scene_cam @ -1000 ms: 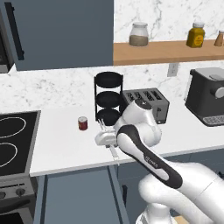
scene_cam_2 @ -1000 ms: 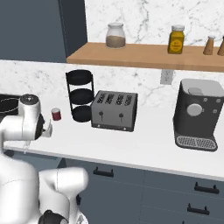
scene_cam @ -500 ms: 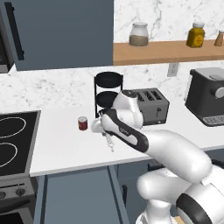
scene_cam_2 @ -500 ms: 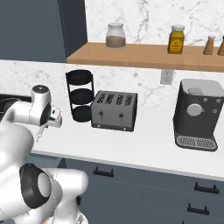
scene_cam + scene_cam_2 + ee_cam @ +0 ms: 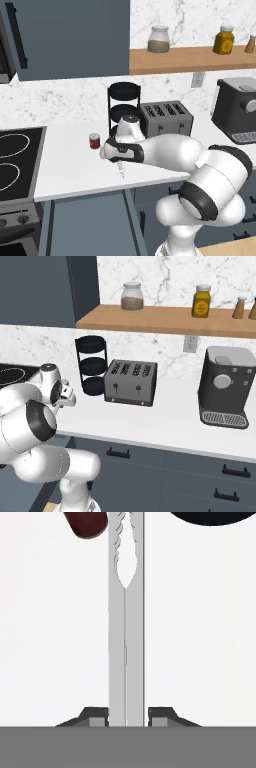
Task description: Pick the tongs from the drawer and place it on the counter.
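The white two-finger gripper [image 5: 128,717] is seen clamped on the thin, pale silvery metal tongs [image 5: 126,637], the two dark finger tips pressed against either side of the two slim arms, which run straight up to twelve o'clock in the hand view. Compared with a second ago, the arm has been swung further over the broad white counter [image 5: 75,165] and stretched out low, so the tongs [image 5: 121,170] are now carried just above the worktop, near its front edge, instead of being lifted up from below. That is judged to mean the pick from the drawer is done and the placing is the step in hand; only lowering and release appear to remain. The blue-grey drawer [image 5: 85,220] is seen below the counter edge at about six o'clock from the gripper [image 5: 120,162] in the left base view. Now the count: one pair of tongs; one small dark-red can [image 5: 94,141] at about ten o'clock of the gripper; one black three-tier round rack [image 5: 91,371]; one grey four-slot toaster [image 5: 131,382]; one dark grey coffee machine [image 5: 226,387]; one black stovetop [image 5: 15,160]; on the wooden shelf [image 5: 165,320], one glass jar with a brown filling [image 5: 132,297], one amber jar [image 5: 202,301] and two small shakers [image 5: 247,307].
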